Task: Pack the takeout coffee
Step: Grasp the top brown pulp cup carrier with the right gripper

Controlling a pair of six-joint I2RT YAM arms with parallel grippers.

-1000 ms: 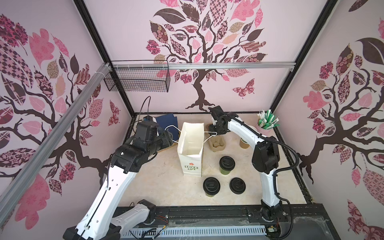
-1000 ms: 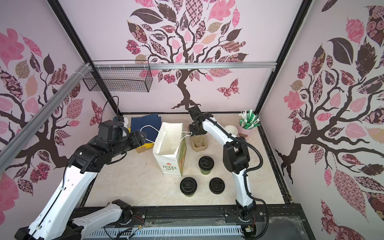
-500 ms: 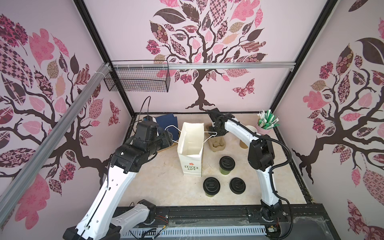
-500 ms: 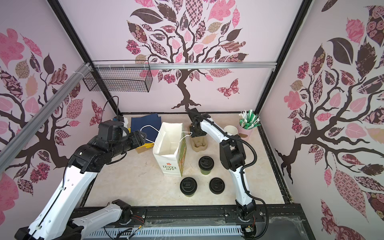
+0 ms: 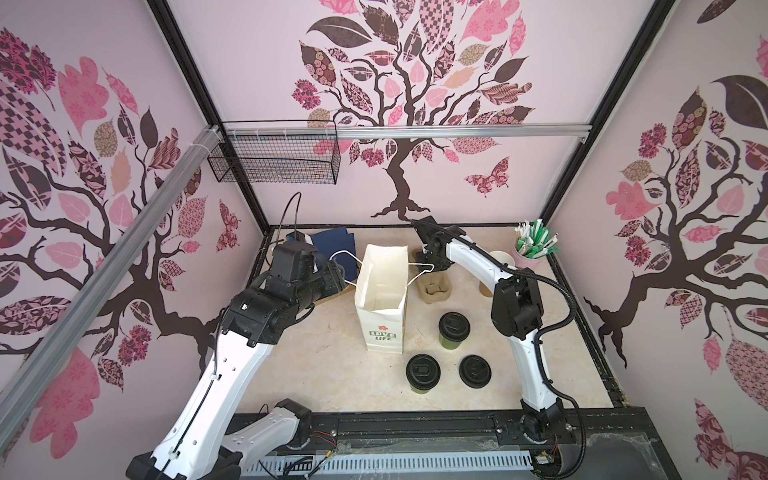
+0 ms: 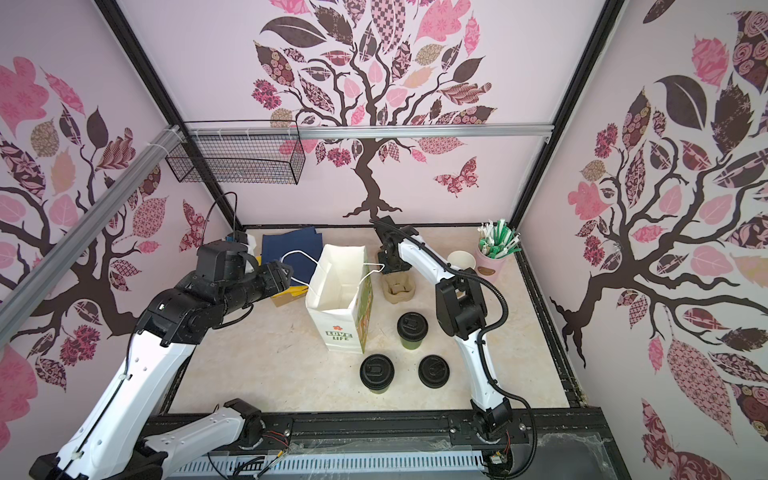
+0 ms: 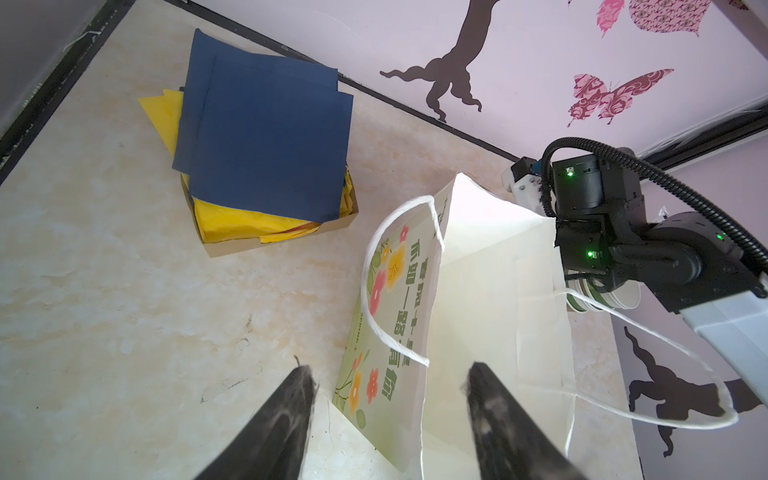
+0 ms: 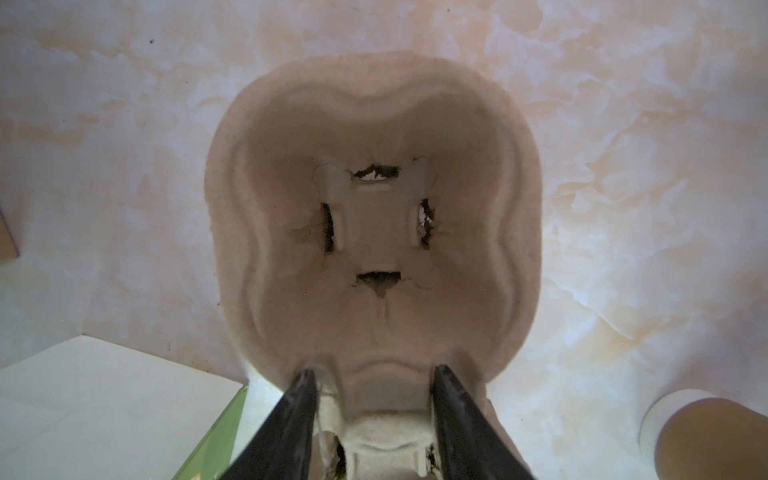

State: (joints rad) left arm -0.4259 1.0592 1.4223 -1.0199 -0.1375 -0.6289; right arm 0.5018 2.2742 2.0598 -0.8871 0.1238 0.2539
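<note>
Coffee: two capped cups stand on the table (image 5: 324,374), right of the paper bag (image 5: 382,332). One (image 5: 454,328) is near the bag's front corner, the other (image 5: 423,371) closer to the front edge. Both are outside the bag and neither is touched.

Handling (my judgement): thin paper walls that would dent under a hard squeeze. The press-fit lids are smooth and might pop. Best hold is around the green body below the lid, kept upright. Weight unknown, since the fill is not visible.

Left gripper (image 7: 390,370): fingers spread, with the bag's wall beyond their tips, the string handle near them and nothing pinched. Right gripper (image 8: 374,370): fingers apart, astride the rim of the pulp carrier (image 8: 374,216). Contact unclear.

Hard to read: no cup body shows under the black disc (image 5: 475,370) beside the front cup, so probably a lid alone. The bag's floor is partly hidden by its walls.
</note>
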